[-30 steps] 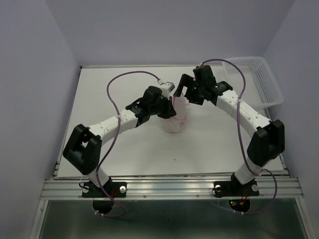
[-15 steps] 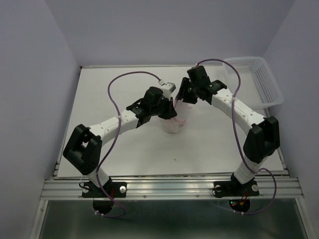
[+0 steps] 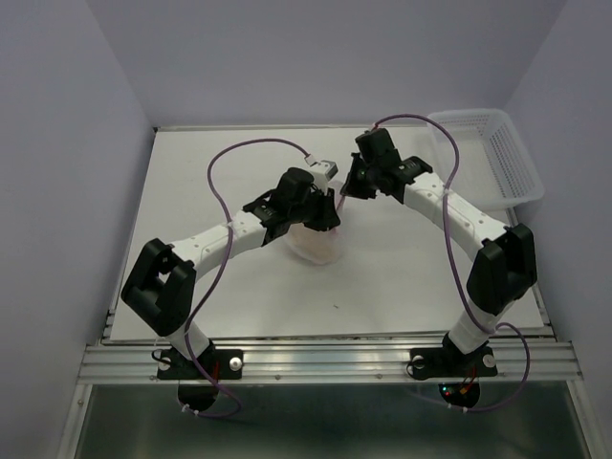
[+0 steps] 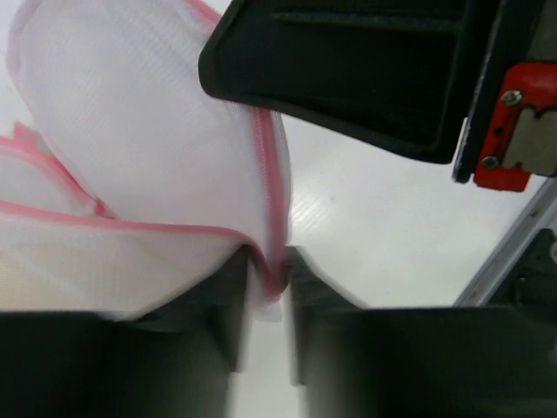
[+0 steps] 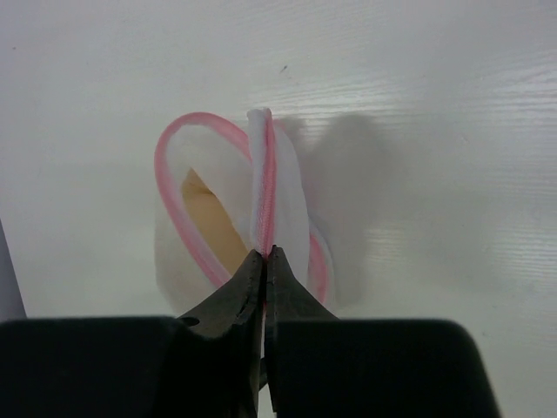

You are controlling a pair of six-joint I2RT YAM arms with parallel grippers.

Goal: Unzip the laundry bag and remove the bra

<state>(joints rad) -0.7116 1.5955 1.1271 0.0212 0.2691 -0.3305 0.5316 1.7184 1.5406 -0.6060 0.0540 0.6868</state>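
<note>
The laundry bag [image 3: 308, 245] is a white mesh pouch with pink zipper trim, low on the table between both arms. In the right wrist view the laundry bag [image 5: 291, 192] gapes and the tan bra [image 5: 209, 222] shows inside. My right gripper [image 5: 264, 252] is shut on the pouch's upright pink-trimmed edge; from above the right gripper [image 3: 345, 191] sits at the pouch's far right. My left gripper [image 4: 270, 261] has its jaws slightly apart, and a fold of the pink trim [image 4: 277, 218] lies loosely between the tips. From above the left gripper [image 3: 325, 218] hangs over the pouch.
A white lattice basket [image 3: 497, 153] stands at the table's far right corner. The black body of the right gripper [image 4: 348, 70] hangs close over the pouch in the left wrist view. Purple cables loop above both arms.
My right gripper closed from wide open onto the pouch's trim. My left jaws have parted a little. The pouch has sunk from standing tall to lying lower and wider.
</note>
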